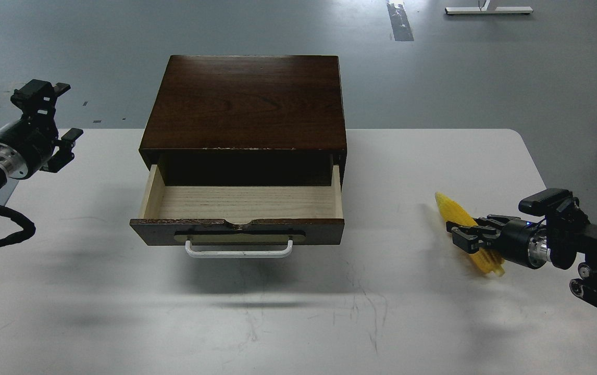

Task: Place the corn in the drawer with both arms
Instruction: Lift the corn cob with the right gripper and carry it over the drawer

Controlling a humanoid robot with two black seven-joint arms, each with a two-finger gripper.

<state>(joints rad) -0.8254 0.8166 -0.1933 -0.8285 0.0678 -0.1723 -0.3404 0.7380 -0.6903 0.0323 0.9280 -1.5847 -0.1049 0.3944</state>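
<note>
Single head view, forward and down over table (pixel 298 323).

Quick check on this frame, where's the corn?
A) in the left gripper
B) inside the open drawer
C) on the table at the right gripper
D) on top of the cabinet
C: the corn lies on the white table, with the right gripper around its middle; the drawer stands open with nothing in it, and the left gripper is far off, open and holding nothing.
</note>
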